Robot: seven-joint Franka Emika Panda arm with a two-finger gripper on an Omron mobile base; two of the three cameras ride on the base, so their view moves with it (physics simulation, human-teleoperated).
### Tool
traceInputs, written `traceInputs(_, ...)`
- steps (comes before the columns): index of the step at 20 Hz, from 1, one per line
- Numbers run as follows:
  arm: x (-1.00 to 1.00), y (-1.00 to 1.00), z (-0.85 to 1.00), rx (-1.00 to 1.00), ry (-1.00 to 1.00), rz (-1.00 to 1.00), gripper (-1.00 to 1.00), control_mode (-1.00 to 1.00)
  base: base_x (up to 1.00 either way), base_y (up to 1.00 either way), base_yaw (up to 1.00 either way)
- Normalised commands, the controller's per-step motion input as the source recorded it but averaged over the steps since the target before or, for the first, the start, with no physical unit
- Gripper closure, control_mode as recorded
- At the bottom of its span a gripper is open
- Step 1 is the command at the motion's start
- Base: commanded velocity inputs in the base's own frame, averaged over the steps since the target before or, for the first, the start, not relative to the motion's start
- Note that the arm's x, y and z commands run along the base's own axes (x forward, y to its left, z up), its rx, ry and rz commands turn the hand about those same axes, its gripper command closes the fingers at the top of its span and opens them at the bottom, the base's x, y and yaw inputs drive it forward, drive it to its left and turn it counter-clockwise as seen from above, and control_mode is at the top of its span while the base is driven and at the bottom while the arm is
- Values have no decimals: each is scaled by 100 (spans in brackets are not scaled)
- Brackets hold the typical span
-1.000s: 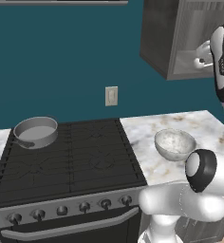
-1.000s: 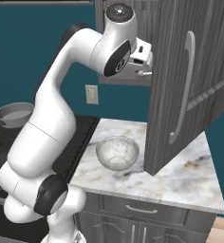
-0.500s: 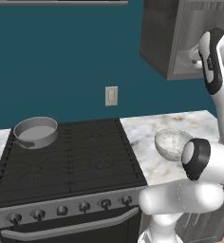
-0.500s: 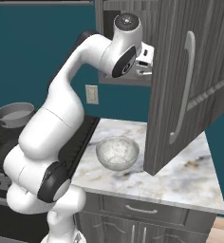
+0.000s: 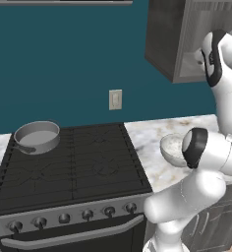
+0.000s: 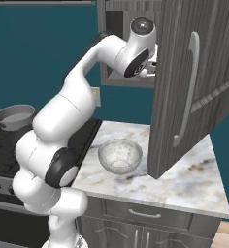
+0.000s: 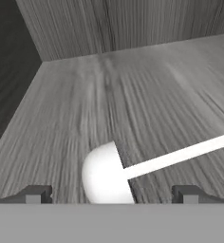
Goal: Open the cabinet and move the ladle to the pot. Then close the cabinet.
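Inside the open cabinet [image 6: 194, 82], the gripper [image 7: 111, 194] hovers with jaws spread wide over the ladle [image 7: 109, 175] at lower centre; best to descend squarely and pinch the thin handle near the bowl.

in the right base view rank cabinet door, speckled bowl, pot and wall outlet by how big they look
1. cabinet door, though it also stands nearest the camera
2. speckled bowl
3. pot, farther back, so it may really match the bowl
4. wall outlet, partly hidden by the arm
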Motion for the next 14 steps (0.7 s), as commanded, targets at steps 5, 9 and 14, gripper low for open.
traceInputs(5, 40, 0, -10, 0, 1, 1, -100, -100, 0, 0, 0)
traceInputs(9, 6, 0, -31, 0, 5, 1, -100, -100, 0, 0, 0)
traceInputs(14, -17, 0, -45, 0, 4, 0, -100, -100, 0, 0, 0)
